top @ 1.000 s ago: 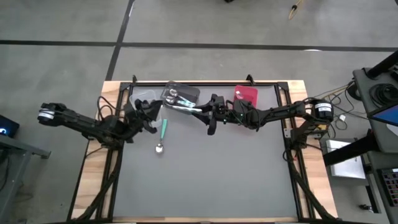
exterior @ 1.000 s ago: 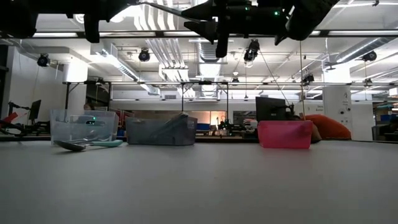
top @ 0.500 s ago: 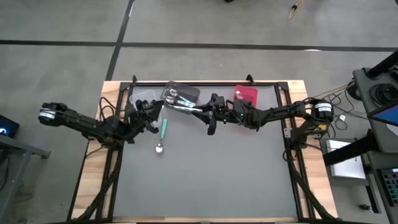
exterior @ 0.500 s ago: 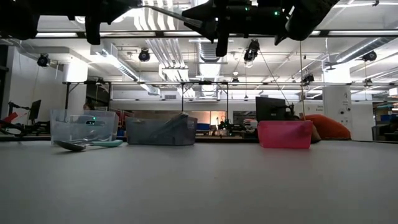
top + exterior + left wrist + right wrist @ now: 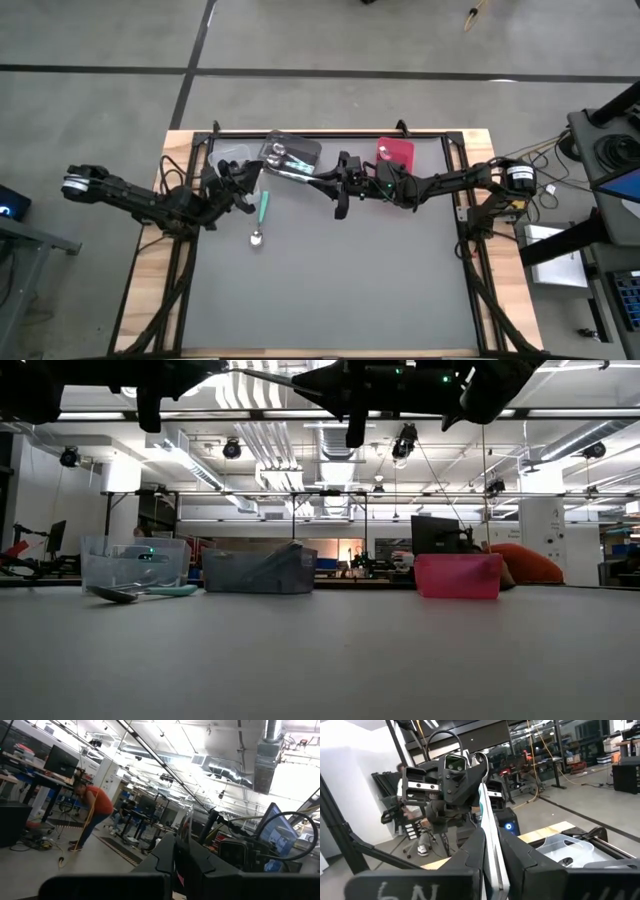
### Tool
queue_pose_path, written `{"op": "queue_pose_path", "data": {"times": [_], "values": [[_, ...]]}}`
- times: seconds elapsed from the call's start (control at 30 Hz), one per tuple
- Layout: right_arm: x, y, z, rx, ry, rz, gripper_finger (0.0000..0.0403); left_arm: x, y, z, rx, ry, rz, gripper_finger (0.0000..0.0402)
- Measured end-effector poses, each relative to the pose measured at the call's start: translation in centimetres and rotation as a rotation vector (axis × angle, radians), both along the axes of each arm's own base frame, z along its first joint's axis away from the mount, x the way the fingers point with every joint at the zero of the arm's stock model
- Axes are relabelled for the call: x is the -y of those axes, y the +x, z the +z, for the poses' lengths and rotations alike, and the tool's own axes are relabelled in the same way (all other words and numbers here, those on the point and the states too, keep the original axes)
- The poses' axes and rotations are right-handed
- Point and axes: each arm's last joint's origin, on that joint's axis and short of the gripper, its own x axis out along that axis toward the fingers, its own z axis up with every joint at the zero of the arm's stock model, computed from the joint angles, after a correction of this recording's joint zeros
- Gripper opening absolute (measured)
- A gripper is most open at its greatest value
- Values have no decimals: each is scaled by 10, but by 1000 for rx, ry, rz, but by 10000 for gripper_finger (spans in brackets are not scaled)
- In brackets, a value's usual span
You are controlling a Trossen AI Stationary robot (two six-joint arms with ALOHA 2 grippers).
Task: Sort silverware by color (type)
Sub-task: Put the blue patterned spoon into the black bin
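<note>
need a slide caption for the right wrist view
Right claw shut on a teal-handled silver spoon, held up facing the left arm's claw, a clear plastic bin below.

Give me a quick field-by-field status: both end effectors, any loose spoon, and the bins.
right end effector: shut on a teal-handled spoon, raised beside the grey bin
left end effector: shut, raised by the clear bin, holding the bowl end of the same spoon
loose spoon: teal handle, flat on the table in front of the clear bin
grey bin contents: spoons visible
red bin: at the back edge, contents not clear
</note>
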Motion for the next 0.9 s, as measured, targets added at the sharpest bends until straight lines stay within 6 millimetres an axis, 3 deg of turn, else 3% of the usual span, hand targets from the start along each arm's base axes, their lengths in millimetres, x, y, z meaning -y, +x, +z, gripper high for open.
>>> {"op": "queue_pose_path", "data": {"times": [0.27,0.57,0.9], "values": [[1,0,0,-5,0,-10,28,0,0,-1,-22,3,29,36],[3,-1,0,-5,7,-23,28,0,0,-2,-54,23,36,115],[11,-7,5,-30,23,-42,28,0,-1,-10,-242,96,50,200]]}}
